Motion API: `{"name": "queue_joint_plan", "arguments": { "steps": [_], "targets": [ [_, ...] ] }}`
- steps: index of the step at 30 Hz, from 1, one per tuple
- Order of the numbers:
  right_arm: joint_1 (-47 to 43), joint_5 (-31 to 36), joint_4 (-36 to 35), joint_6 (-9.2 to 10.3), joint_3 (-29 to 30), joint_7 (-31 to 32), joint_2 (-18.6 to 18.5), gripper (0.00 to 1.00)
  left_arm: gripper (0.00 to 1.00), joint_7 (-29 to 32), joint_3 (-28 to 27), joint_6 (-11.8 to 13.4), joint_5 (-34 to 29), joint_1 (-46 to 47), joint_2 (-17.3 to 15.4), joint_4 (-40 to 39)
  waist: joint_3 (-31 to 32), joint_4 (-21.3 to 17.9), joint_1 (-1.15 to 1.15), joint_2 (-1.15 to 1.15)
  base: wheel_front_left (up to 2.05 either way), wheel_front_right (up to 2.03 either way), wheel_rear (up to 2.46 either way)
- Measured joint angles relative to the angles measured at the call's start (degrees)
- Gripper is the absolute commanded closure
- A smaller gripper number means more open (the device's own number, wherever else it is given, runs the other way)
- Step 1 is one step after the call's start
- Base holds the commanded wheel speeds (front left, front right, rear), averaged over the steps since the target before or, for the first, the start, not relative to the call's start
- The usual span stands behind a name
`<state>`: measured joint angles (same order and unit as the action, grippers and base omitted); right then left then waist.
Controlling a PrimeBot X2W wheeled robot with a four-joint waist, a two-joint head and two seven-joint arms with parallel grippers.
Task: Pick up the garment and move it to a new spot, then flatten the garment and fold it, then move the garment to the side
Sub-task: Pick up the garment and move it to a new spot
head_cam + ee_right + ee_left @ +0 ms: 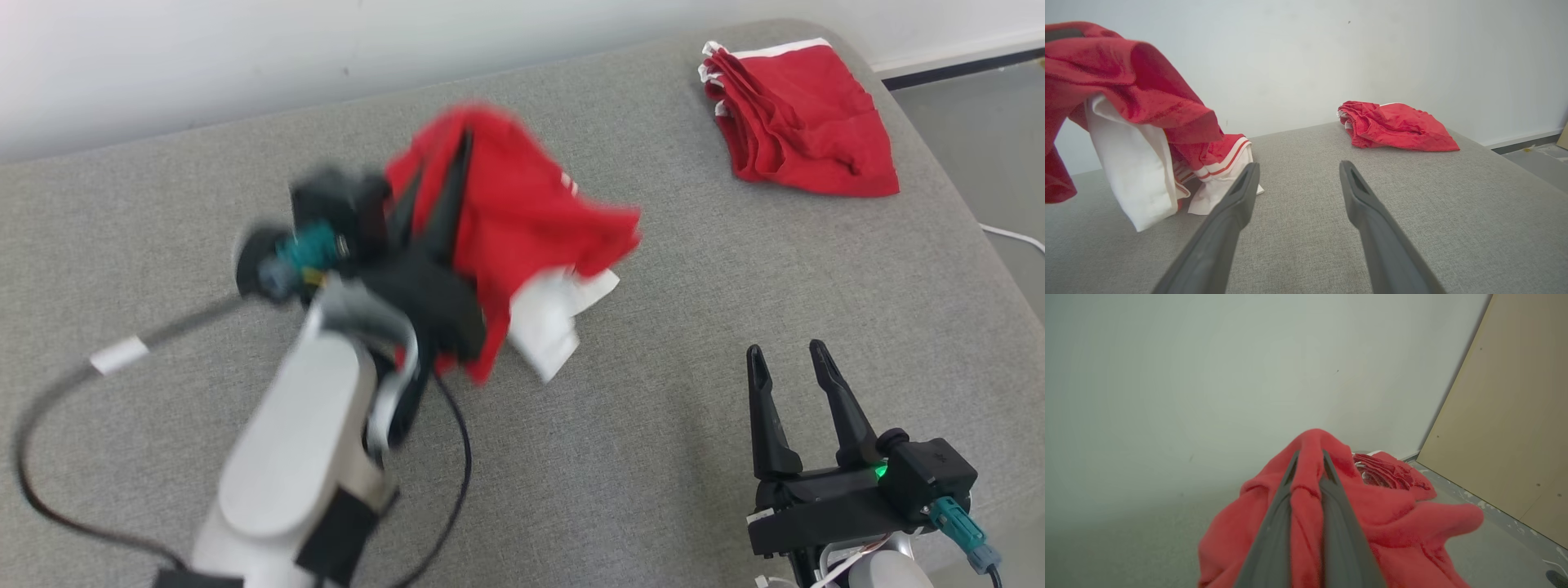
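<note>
The left gripper is clenched on one red and white garment, held up over the middle of the grey padded surface. The right gripper stands released near the front right edge. A second red garment lies at the far right corner, by the white wall.

Left fingers pinched together aloft, right fingers spread apart

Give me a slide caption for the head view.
The left tool holds a red-and-white garment over the grey surface while the open right tool rests nearby.
</note>
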<state>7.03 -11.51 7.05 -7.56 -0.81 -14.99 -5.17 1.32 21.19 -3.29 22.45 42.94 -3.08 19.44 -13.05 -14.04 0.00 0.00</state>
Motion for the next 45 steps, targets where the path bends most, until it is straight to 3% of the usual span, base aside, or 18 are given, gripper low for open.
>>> {"name": "queue_joint_plan", "arguments": {
  "steps": [7, 8, 9, 10, 17, 23, 37, 45],
  "targets": [
    [0.02, 0.14, 0.11, 0.01, 0.49, 0.00, 0.07, 0.00, 1.00, -3.81, 3.58, 1.27, 0.35, -10.22, 0.10, 7.37, -0.57, 0.44, 0.01, 0.00, 0.00, 0.00, 0.00],
    [0.02, 0.27, 0.15, 0.01, 0.65, 0.00, -0.01, 0.00, 0.96, -4.25, 4.24, 1.26, 0.33, -10.90, 0.09, 8.39, -0.61, 0.65, 0.01, 0.00, 0.00, 0.00, 0.00],
    [0.04, 0.36, 0.19, 0.01, 0.69, 0.00, -0.04, 0.00, 0.41, -4.70, 4.98, 1.26, 0.03, -11.26, 0.03, 9.32, -0.64, 0.90, 0.01, 0.00, 0.00, 0.00, 0.00],
    [0.07, 0.38, 0.18, 0.01, 0.75, 0.00, -0.13, 0.00, 0.00, -5.58, 5.89, 1.26, -0.97, -11.32, 0.04, 9.90, -0.66, 1.19, 0.01, 0.00, 0.00, 0.00, 0.00],
    [0.09, 0.54, -0.07, 0.01, 0.87, 0.00, -0.51, 0.00, 0.00, -11.61, 7.73, 1.63, -0.66, -9.38, 0.14, 9.01, 0.23, 3.65, 0.01, 0.00, 0.00, 0.00, 0.00],
    [-0.57, 0.55, -0.19, 0.01, 1.23, 0.00, -0.69, 0.00, 0.00, -13.38, 7.14, 3.01, -0.78, -8.83, -0.54, 6.44, 2.28, 5.62, 0.01, 0.00, 0.00, 0.00, 0.00],
    [-3.32, 1.03, -0.74, 0.01, 2.52, 0.00, -0.80, 0.00, 0.00, -15.96, -0.87, 5.83, -0.34, -18.10, -11.32, -2.00, 7.05, 10.42, 0.00, 0.00, 0.00, 0.00, 0.00],
    [-4.58, 1.11, -0.54, 0.00, 2.14, 0.00, -0.69, 0.00, 0.00, -16.36, -7.31, 7.81, 0.90, -27.48, -14.57, -7.44, 9.37, 11.54, 0.00, 0.00, 0.00, 0.00, 0.00]
  ]
}}
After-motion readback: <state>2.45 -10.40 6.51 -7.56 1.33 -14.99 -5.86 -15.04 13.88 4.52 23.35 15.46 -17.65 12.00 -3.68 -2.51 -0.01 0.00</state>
